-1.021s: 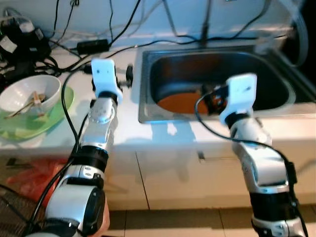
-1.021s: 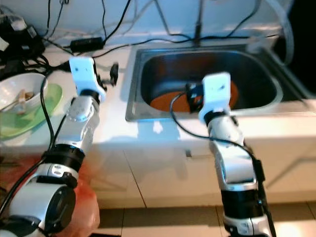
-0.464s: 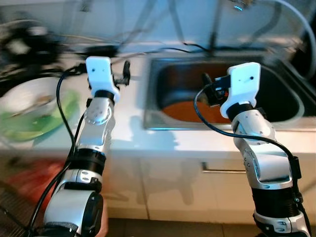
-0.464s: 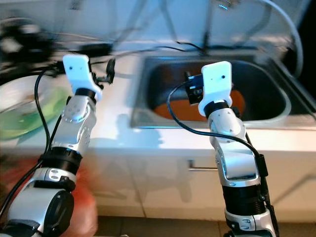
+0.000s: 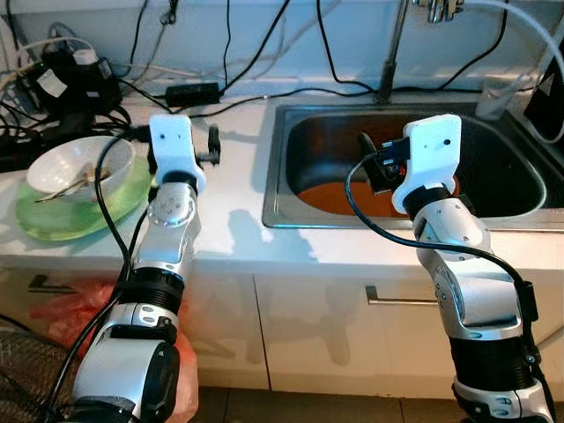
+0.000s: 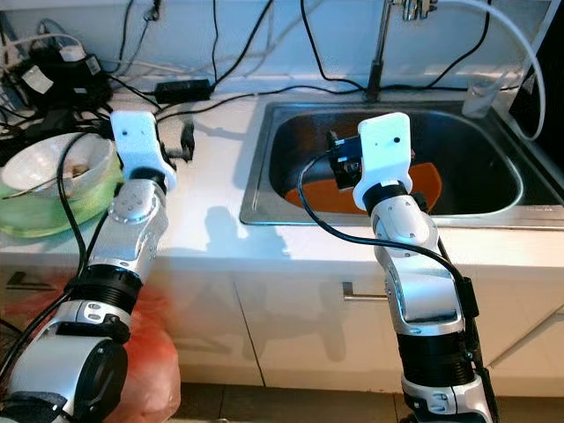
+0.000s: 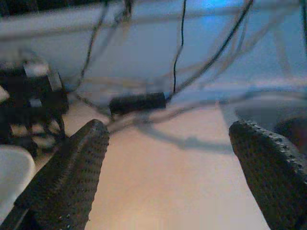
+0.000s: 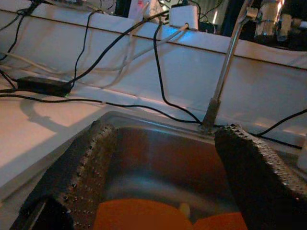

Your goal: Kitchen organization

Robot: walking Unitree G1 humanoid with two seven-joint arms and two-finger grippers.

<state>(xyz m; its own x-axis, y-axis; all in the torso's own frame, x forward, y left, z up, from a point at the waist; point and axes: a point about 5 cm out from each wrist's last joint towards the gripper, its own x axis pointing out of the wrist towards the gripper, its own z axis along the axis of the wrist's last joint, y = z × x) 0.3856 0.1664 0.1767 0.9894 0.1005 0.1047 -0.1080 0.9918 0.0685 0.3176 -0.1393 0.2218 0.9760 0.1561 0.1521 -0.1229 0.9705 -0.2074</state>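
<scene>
A steel sink (image 5: 273, 189) is set into the white counter, with a flat orange thing (image 5: 335, 196) lying in its basin. My right gripper (image 5: 368, 164) hovers open over the sink's near left part, nothing between its fingers; its wrist view looks past the open fingers (image 8: 91, 163) at the orange thing (image 8: 144, 215) and the tap (image 8: 223, 76). My left gripper (image 5: 213, 144) is held open above the bare counter left of the sink, empty. To the far left a white bowl (image 5: 75, 163) with scraps and utensils sits on a green plate (image 5: 53, 216).
Black cables and a power adapter (image 5: 194, 91) run along the counter's back, with a tangle of plugs (image 5: 62, 79) at the far left. A glass (image 5: 495, 95) stands behind the sink's right corner. Below are white cabinet fronts with a handle (image 5: 401, 300) and a red bag (image 5: 62, 308).
The whole view has shifted and steadied from a blur as the camera moved. Both arms stay raised with open, empty fingers, the right one over the sink.
</scene>
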